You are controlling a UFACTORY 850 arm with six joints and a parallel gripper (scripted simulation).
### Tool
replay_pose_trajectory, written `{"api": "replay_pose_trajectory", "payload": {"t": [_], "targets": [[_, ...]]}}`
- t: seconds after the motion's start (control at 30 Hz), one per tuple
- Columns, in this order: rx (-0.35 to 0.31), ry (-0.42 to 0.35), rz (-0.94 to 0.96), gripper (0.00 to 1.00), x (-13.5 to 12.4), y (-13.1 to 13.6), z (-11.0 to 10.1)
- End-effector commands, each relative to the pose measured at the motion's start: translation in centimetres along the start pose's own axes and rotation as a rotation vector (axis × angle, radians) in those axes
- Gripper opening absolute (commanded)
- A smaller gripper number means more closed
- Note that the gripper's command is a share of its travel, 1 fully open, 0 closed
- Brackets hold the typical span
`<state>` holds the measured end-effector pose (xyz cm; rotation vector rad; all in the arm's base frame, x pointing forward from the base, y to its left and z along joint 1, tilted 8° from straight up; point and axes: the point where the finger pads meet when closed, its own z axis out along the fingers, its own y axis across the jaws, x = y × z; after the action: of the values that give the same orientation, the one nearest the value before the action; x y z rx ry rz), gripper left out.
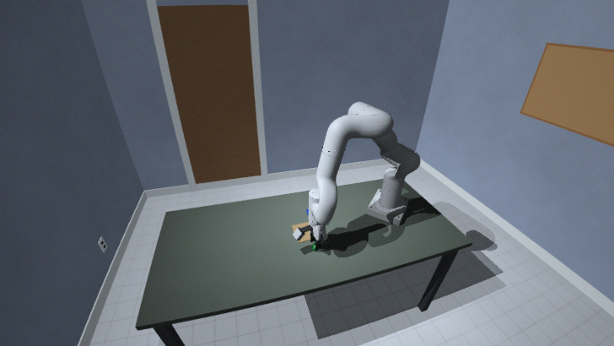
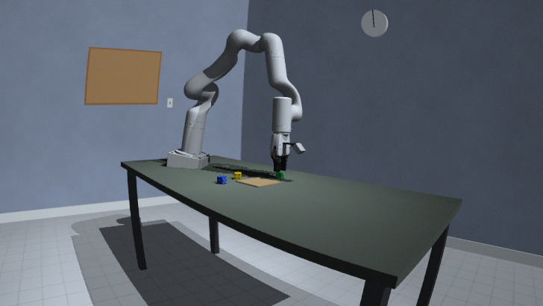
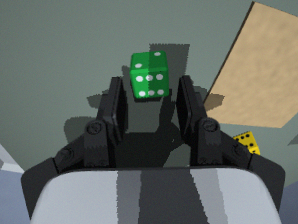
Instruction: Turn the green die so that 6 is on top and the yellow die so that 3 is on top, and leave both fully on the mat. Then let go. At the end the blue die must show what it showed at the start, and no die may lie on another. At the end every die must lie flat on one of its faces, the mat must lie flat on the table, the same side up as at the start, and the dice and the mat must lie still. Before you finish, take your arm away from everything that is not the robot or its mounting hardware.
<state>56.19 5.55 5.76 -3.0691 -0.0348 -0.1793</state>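
Green die [image 3: 149, 76] sits below my gripper [image 3: 150, 90], half open and holding nothing; if I close off-centre, it may skid farther from the mat [image 3: 256, 70].

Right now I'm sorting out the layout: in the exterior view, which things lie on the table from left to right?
White arm base → small blue die → small yellow die → flat tan mat → small green die.
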Motion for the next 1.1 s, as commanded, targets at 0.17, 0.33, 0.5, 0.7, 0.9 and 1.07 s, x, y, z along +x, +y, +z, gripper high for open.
{"api": "replay_pose_trajectory", "payload": {"t": [0.17,0.33,0.5,0.7,0.9,1.07], "targets": [[0.000,0.002,0.000,0.47,0.1,0.0,1.0],[0.000,0.002,0.000,0.47,0.1,0.0,2.1],[0.000,0.002,0.000,0.47,0.1,0.0,2.7],[0.000,0.002,0.000,0.47,0.1,0.0,3.2],[0.000,0.002,0.000,0.47,0.1,0.0,3.2],[0.000,0.002,0.000,0.47,0.1,0.0,3.2]]}}
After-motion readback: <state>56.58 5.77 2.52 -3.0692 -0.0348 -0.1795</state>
